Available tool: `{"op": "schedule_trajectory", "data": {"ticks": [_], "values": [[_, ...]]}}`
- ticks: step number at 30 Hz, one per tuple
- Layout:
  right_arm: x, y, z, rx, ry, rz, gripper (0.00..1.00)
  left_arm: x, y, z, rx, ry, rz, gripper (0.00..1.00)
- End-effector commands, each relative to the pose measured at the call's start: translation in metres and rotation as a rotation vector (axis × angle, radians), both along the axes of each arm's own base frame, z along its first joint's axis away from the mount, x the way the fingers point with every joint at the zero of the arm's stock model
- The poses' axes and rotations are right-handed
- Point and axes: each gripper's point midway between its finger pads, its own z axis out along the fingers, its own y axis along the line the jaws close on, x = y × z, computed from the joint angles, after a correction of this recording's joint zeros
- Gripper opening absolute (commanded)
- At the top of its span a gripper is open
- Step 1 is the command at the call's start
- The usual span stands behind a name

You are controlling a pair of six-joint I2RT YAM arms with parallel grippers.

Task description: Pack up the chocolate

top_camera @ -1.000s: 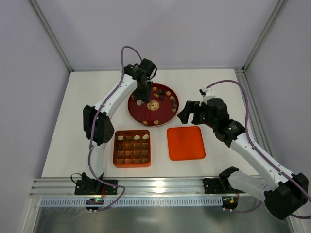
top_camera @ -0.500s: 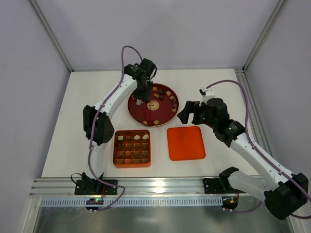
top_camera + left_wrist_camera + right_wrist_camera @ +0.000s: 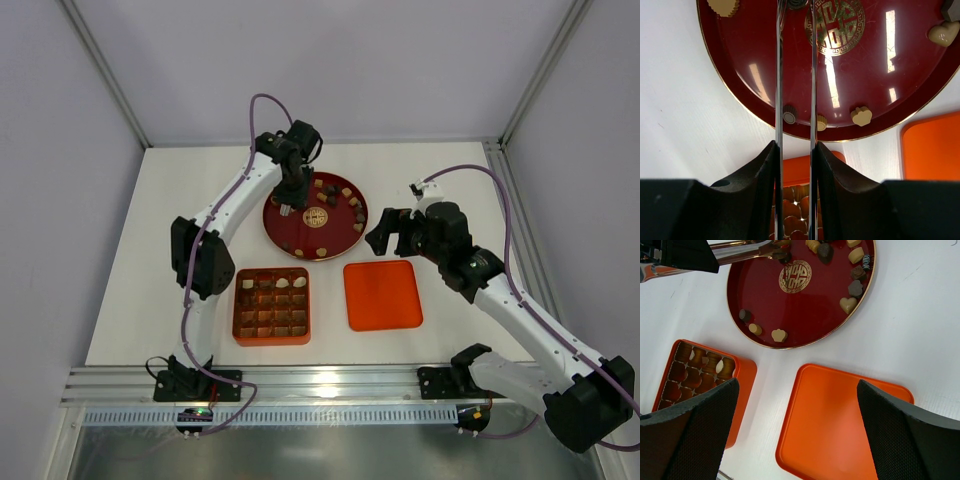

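Several chocolate pieces (image 3: 345, 196), dark, tan and cream, lie on a round red plate (image 3: 290, 226). My left gripper (image 3: 290, 194) is over the plate and shut on metal tongs (image 3: 779, 75). The tong tips straddle a dark piece (image 3: 796, 4) at the top edge of the left wrist view. Other pieces (image 3: 861, 116) lie near the plate's rim (image 3: 740, 100). My right gripper (image 3: 386, 232) is open and empty above the flat orange lid (image 3: 840, 425). The orange gridded box (image 3: 272, 306) holds several pieces. The right wrist view shows the plate (image 3: 805, 310), pieces (image 3: 848, 304) and tongs (image 3: 745, 252).
The box (image 3: 700, 370) stands left of the lid (image 3: 381, 294), both in front of the plate. White walls and metal frame posts surround the white table (image 3: 150, 260). An aluminium rail (image 3: 330, 385) runs along the near edge.
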Motion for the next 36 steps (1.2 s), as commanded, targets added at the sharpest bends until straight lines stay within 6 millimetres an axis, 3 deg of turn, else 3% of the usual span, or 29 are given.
{"op": "schedule_trajectory", "data": {"ticks": [1,19,36], "values": [[0.003,0.0,0.008,-0.002,-0.033,0.001,1.0,0.011,0.0,0.036,-0.038,-0.106,-0.007,0.35],[0.003,0.0,0.008,-0.002,-0.031,-0.001,1.0,0.011,0.004,0.042,-0.035,-0.117,-0.007,0.35],[0.001,-0.003,0.006,-0.008,-0.031,-0.007,1.0,0.011,0.003,0.018,-0.024,-0.063,-0.01,0.35]]}}
